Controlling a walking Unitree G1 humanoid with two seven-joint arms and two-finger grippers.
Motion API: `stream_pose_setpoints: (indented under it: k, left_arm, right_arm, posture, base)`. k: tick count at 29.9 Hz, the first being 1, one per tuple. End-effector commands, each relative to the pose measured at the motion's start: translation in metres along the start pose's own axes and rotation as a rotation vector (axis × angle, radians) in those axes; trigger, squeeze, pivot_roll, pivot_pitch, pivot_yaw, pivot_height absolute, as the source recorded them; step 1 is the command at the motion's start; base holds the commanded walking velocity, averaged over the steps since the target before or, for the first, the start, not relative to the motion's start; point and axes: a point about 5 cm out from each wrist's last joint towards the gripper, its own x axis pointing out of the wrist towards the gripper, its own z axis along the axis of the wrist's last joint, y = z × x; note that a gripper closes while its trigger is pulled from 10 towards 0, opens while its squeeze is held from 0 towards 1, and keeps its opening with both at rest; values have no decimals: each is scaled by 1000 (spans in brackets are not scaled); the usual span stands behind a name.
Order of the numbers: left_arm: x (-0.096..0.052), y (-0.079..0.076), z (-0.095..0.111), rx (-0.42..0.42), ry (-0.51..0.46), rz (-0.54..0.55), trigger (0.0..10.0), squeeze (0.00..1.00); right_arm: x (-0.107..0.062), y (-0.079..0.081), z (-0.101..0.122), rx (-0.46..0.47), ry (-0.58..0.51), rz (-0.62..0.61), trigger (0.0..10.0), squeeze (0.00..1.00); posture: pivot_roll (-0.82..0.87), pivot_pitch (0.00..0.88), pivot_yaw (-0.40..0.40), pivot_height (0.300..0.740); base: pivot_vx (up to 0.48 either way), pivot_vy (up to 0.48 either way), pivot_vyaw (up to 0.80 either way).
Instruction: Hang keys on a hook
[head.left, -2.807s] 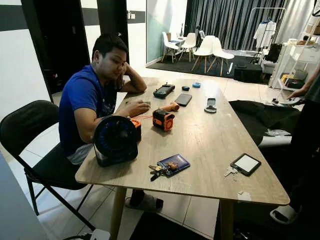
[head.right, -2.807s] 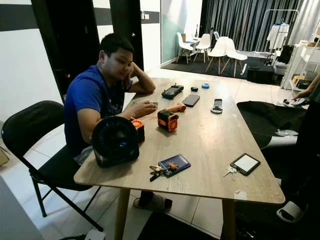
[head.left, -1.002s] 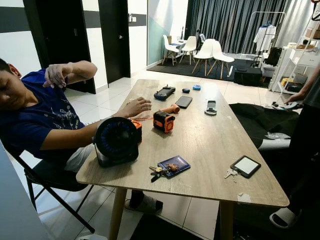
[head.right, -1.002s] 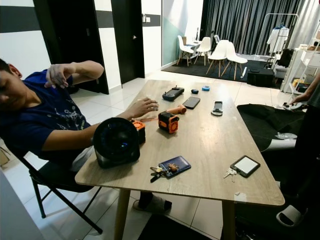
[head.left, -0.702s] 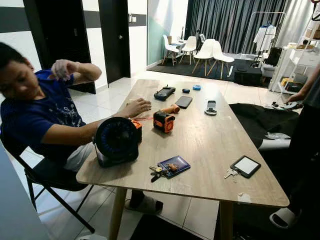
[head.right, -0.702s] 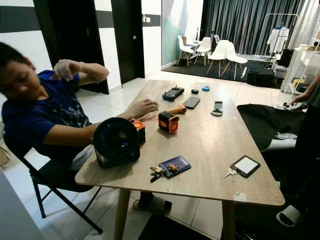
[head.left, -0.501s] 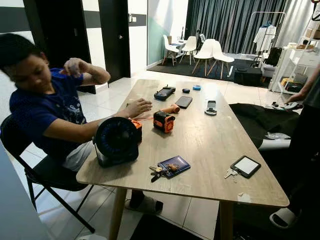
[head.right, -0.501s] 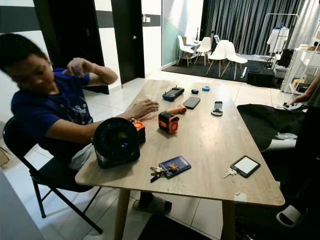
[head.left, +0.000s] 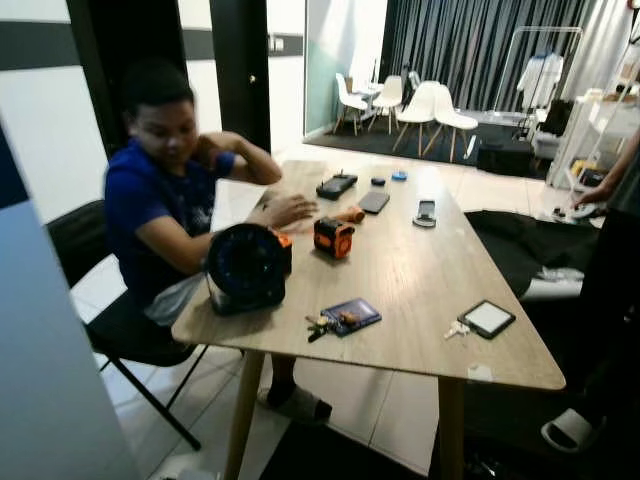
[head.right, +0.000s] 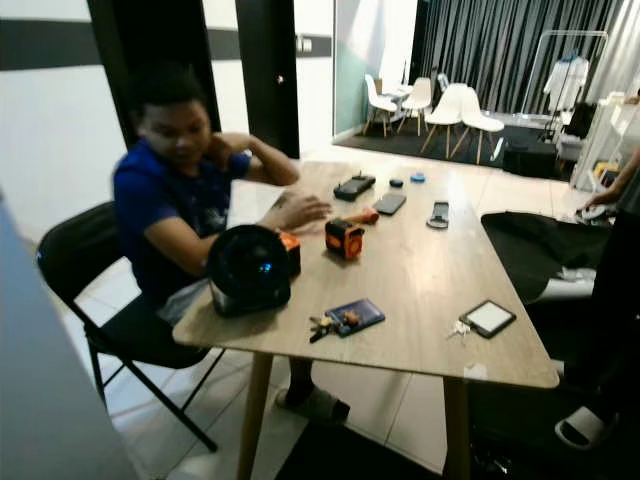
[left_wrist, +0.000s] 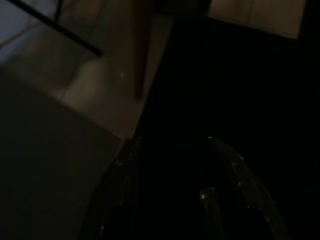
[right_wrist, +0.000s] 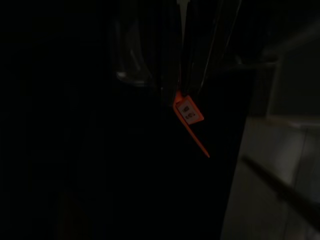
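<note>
One table (head.left: 420, 290) is standing here with two bunches of keys (head.left: 318, 324) (head.left: 455, 329) lying on it, two phones (head.left: 374, 201) (head.left: 425, 210), one round fan (head.left: 246, 268), and one person (head.left: 160, 200) sitting beside it. Four white chairs (head.left: 428, 105) are waiting beyond.

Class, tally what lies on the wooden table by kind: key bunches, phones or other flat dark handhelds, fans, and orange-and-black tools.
Key bunches: 2
Flat dark handhelds: 3
Fans: 1
Orange-and-black tools: 2
Total: 8
</note>
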Motion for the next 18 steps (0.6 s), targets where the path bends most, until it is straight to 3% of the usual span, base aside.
stream_pose_setpoints:
  k: [1,9,18]
  left_arm:
    - [-4,2,-8,-3,19,6,10000,0]
    - [-5,4,-9,2,19,6,10000,0]
    - [-7,5,-7,18,-13,-2,10000,0]
  right_arm:
    - [1,2,2,-2,-1,8,10000,0]
    - [1,3,2,-3,1,10,10000,0]
    - [1,5,0,-2,4,14,10000,0]
  posture:
    - [103,26,-9,740]
    - [108,26,-9,740]
    - [115,29,-7,740]
  base:
    - [-405,0,0]
    - [-394,0,0]
    - [0,0,0]
